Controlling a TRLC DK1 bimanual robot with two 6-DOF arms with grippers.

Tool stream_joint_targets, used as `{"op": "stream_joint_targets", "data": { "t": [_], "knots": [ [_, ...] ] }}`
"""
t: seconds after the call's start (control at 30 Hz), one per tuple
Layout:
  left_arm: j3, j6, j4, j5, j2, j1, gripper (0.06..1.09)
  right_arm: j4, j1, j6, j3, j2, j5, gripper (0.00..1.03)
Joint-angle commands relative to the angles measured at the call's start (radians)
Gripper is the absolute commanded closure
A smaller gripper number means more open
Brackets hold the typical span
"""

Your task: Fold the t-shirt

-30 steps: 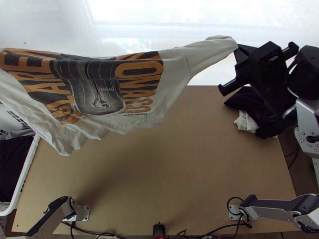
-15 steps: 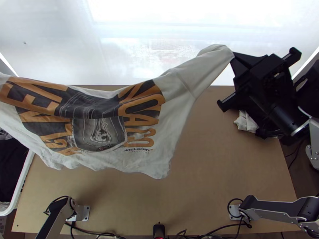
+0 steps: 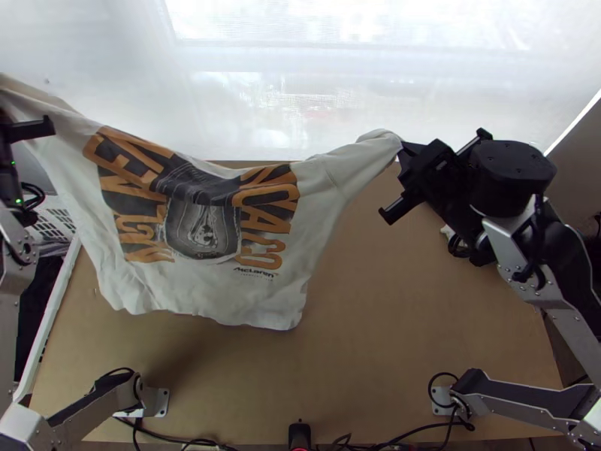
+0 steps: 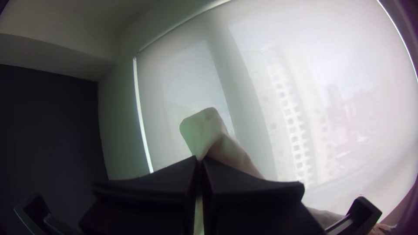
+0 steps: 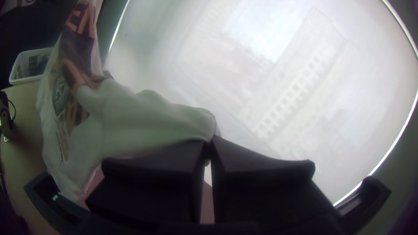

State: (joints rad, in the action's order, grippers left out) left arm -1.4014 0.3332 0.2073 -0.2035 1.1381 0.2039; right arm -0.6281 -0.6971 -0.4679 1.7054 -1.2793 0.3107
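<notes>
From where I stand, the t-shirt (image 3: 278, 297) is up in the air, stretched between the two arms over the far left part of the tabletop (image 3: 406, 316). The left gripper (image 3: 28, 129), at the left edge in the view from above, has its jaws clenched on a bit of pale cloth; its wrist view shows a flap of it standing up past the tips. Which part of the shirt that is, I can't say. The right gripper (image 3: 402, 152) has its jaws pinched together on the end of a sleeve (image 3: 360, 161), which runs out taut from the shoulder.

Between them the shirt hangs fairly open, its top edge sagging and a crease crossing the orange and black print (image 3: 199, 218). The wavy hem faces the near side; I can't tell whether it touches the wood.

The shirt's left side hangs across part of the view of a white basket (image 3: 56, 218) at the table's left side. Under the right arm lies a bit of pale cloth (image 3: 445, 230), partly hidden by it. Along the near edge there are cables (image 3: 376, 445) and a small black device (image 3: 300, 434), between the two metal base brackets (image 3: 156, 402). Behind everything is a big bright window with a pale blind (image 3: 300, 83).
</notes>
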Motion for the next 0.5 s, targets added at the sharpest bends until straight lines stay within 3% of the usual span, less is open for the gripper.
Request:
{"op": "stream_joint_targets", "data": {
  "t": [0.0,0.47],
  "knots": [
    [0.004,0.066,0.139,-0.057,0.273,-0.164,1.05,0.13,0.145,-0.002,-0.244,0.006,-0.082,1.0],
    [-0.38,0.105,0.21,-0.123,0.888,-0.423,1.05,0.312,0.366,0.034,-0.526,-0.075,-0.124,1.0]
  ]
}}
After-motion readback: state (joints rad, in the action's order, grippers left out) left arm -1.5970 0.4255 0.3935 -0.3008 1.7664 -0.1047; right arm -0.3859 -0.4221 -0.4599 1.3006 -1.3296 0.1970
